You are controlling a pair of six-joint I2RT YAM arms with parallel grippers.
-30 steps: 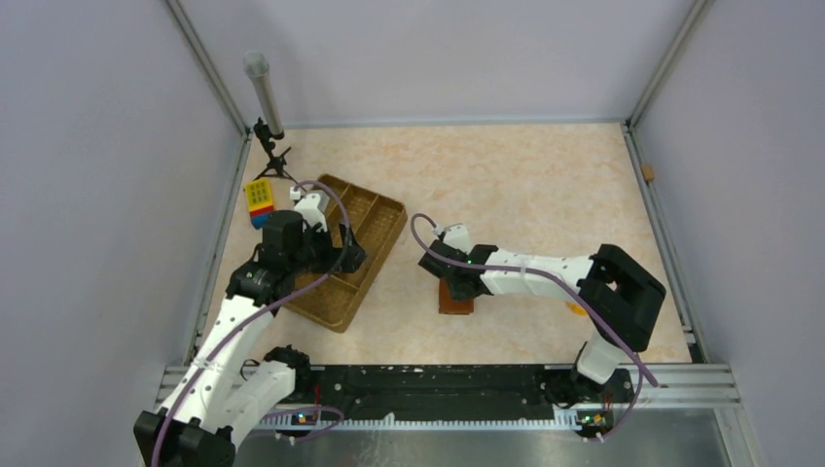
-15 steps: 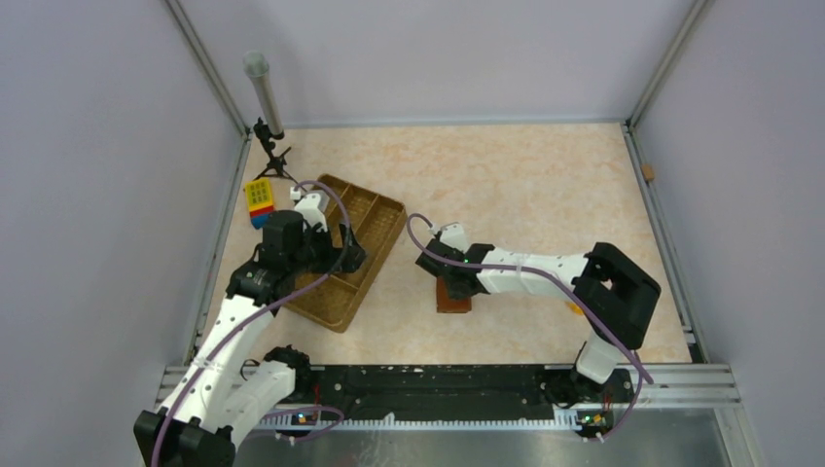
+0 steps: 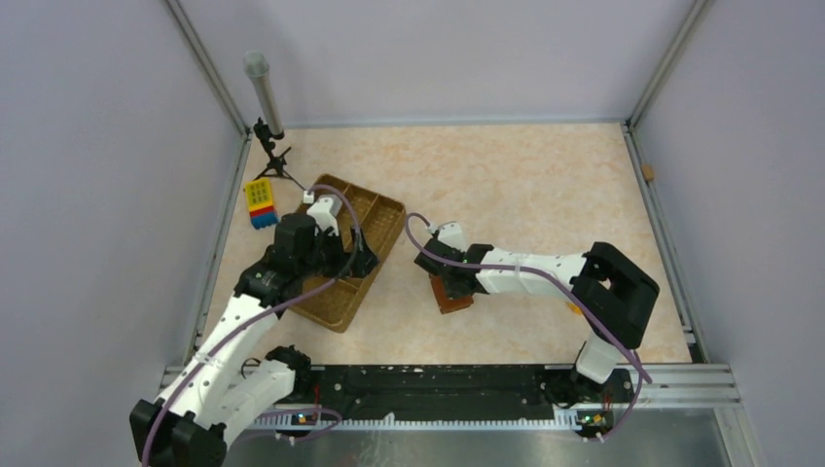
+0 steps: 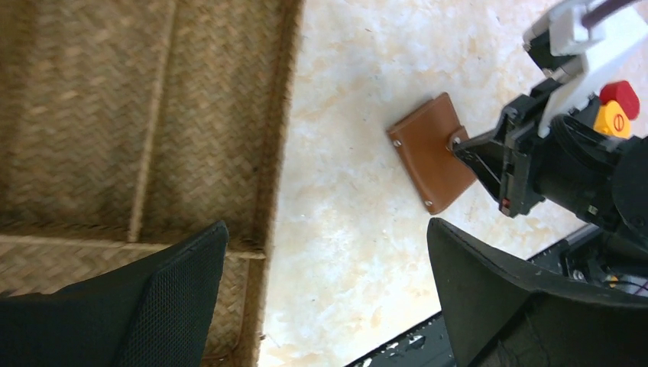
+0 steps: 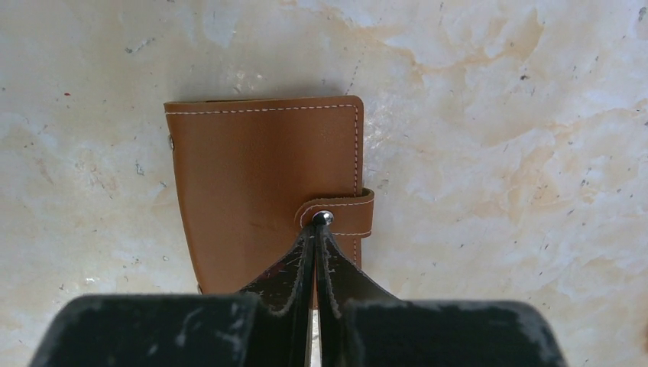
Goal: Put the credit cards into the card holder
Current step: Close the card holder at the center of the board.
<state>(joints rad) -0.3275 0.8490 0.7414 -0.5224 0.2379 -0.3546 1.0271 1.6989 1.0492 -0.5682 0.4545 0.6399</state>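
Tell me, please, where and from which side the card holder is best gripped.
Probably the snap tab. The card holder lies flat and closed on the table, so its faces offer no pinch; the tab wraps over the edge as a raised lip. Come from above on that side, where the right claw sits shut.

- Bench (image 3: 506,175): cream, marbled with peach-orange veins.
- Card holder (image 5: 264,191): smooth tan-brown. Off-white stitching runs along the edges and round the strap. Snap and rivets are silver.
- Tray (image 4: 92,115): mid-brown herringbone weave, darker along the ribs.
- Block (image 3: 259,201): yellow with small coloured buttons, blue at the lower edge.
- Right gripper (image 5: 315,229): black jaws, scuffed pale grey on the inner edges.
- Left gripper (image 4: 327,229): matte black jaws, one with a fine mesh texture.
- Right arm (image 3: 525,272): white links, black joints.
- Red knob (image 4: 619,95), with an orange-yellow one just below it.
- Cable (image 3: 336,199): purple.
- Walls (image 3: 97,146): pale lilac-grey.
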